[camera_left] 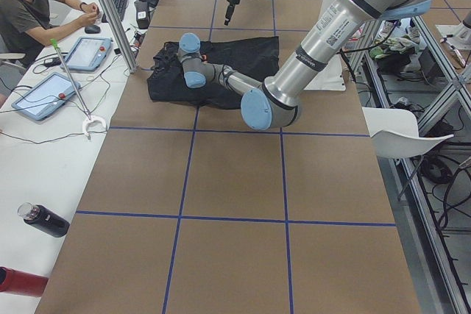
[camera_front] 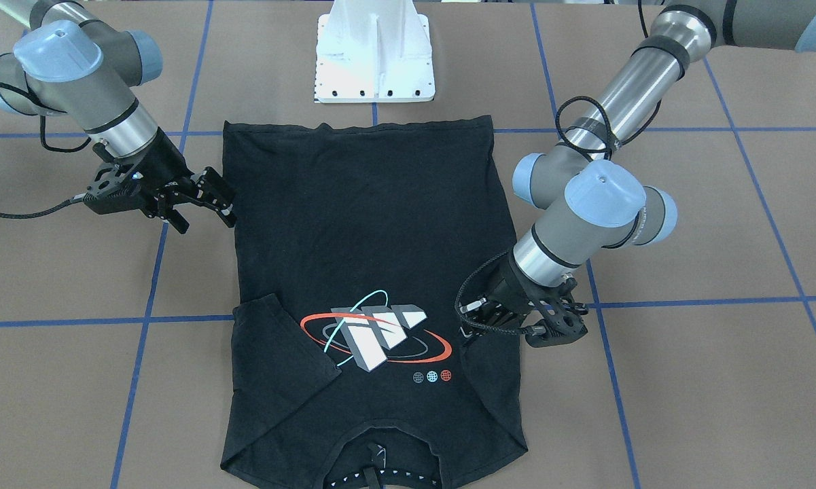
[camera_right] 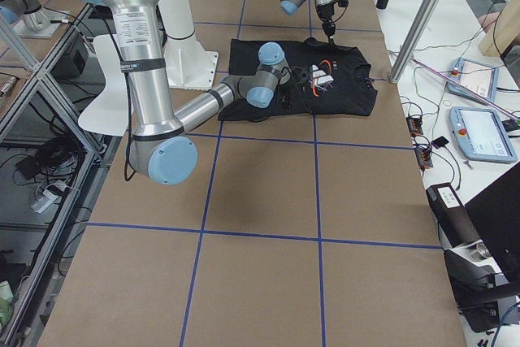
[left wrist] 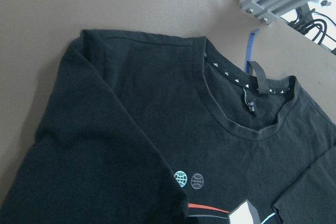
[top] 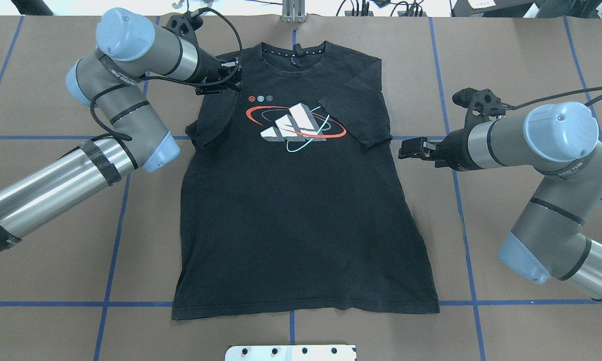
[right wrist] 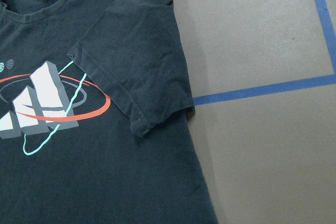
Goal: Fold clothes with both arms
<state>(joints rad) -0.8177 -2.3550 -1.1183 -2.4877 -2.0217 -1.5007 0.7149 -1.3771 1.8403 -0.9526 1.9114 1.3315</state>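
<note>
The black T-shirt [camera_front: 367, 224] [top: 301, 215] lies flat on the table, orbit graphic [top: 295, 123] [right wrist: 42, 98] facing up, collar at the far side. The right sleeve [top: 361, 113] [right wrist: 136, 66] is folded inward; the left sleeve [top: 213, 118] [left wrist: 89, 129] is still being folded. My left gripper [top: 235, 76] [camera_front: 467, 319] hovers over the shirt's left shoulder; it is shut and holds the left sleeve. My right gripper [top: 406, 149] [camera_front: 204, 210] is open and empty, just off the shirt's right edge beside the folded sleeve. No fingers show in either wrist view.
The white mounting base [camera_front: 375, 61] stands near the hem. Blue tape lines [top: 110, 260] grid the brown table. An operator [camera_left: 29, 5] with tablets [camera_left: 88, 53] sits beyond the far edge, behind an aluminium post [camera_left: 110, 12]. Bottles [camera_left: 44, 220] lie there too.
</note>
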